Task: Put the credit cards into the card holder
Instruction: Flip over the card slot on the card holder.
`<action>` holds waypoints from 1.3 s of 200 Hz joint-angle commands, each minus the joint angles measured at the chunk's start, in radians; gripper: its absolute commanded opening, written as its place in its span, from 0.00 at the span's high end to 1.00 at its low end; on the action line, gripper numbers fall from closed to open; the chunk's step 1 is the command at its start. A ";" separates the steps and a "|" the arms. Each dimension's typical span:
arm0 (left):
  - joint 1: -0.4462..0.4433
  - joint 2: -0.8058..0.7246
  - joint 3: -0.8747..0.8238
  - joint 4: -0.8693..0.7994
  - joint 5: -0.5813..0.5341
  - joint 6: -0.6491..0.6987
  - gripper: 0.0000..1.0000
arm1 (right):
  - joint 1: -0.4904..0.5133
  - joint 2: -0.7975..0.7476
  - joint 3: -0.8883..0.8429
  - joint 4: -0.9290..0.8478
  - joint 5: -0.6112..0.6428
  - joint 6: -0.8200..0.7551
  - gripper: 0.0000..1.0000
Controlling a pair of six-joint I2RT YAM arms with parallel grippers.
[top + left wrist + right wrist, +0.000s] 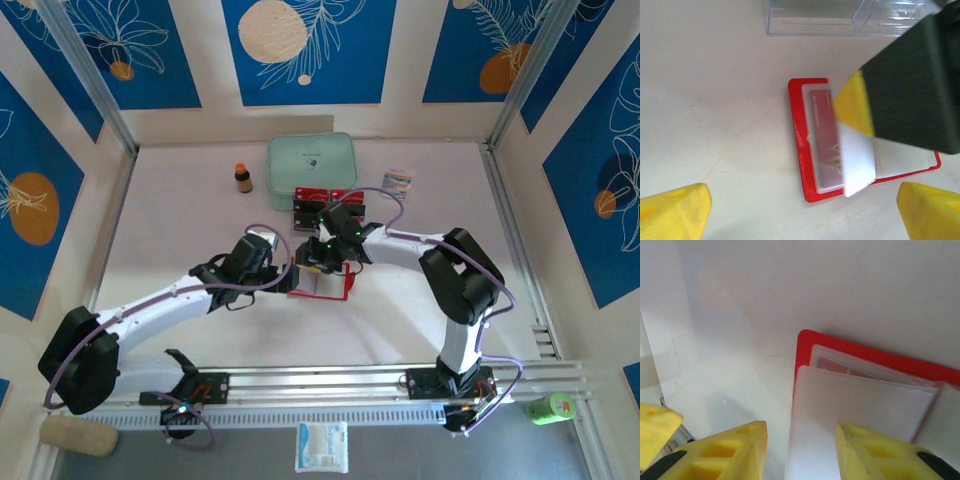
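The card holder (320,285) lies open on the table, red with pale clear pockets. In the left wrist view its left pocket holds a red credit card (822,142). More credit cards (326,197) sit in front of the green case. My right gripper (326,262) hangs over the card holder (805,347), jaws partly apart. A raised clear pocket leaf (855,410) stands between them, against the right finger (875,452) and clear of the left one. My left gripper (805,215) is open wide just left of the holder (805,150), holding nothing.
A mint-green case (310,158) stands at the back, with a small brown bottle (243,178) to its left and a striped packet (398,180) to its right. A clear plastic tray (840,17) lies just beyond the holder.
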 commanded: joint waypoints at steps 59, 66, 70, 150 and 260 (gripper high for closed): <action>0.009 0.071 0.010 0.030 0.014 0.012 0.05 | -0.016 0.001 -0.059 0.038 -0.039 0.014 0.88; 0.009 0.076 0.011 0.029 0.015 0.013 0.05 | -0.014 0.006 -0.054 0.037 -0.042 0.014 0.87; 0.009 0.079 0.013 0.030 0.016 0.015 0.05 | -0.013 0.009 -0.050 0.038 -0.045 0.015 0.86; 0.009 0.124 0.008 0.043 0.017 0.031 0.05 | 0.003 0.067 0.029 0.026 -0.058 0.013 0.82; 0.010 0.246 0.029 0.090 0.016 0.052 0.05 | 0.003 0.119 0.029 0.052 -0.081 0.029 0.96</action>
